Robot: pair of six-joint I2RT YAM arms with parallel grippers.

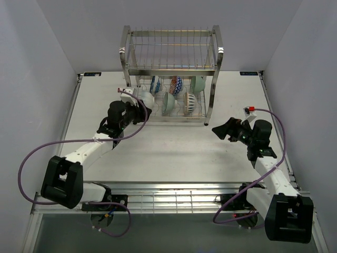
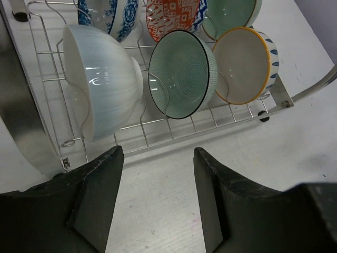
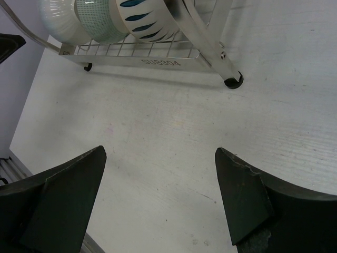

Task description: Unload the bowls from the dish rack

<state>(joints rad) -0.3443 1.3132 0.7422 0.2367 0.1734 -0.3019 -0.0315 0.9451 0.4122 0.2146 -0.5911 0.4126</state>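
We log: white bowl (image 2: 102, 79), standing on edge at the near-left of the dish rack (image 1: 217, 63) lower tier, rim facing left. It lies just ahead and left of our left gripper (image 2: 157, 158), which is partly spread and empty. Our right gripper (image 3: 160, 155) is spread wide and likewise empty, farther off.

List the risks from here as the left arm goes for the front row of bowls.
1. The white bowl stands on edge close beside the green bowl; lifting it could knock that neighbour over.
2. The open left pincer sits well above the table before the dish rack; a finger might snag the front wires.
3. The white bowl's glaze looks glossy, so a rim grip may slip.
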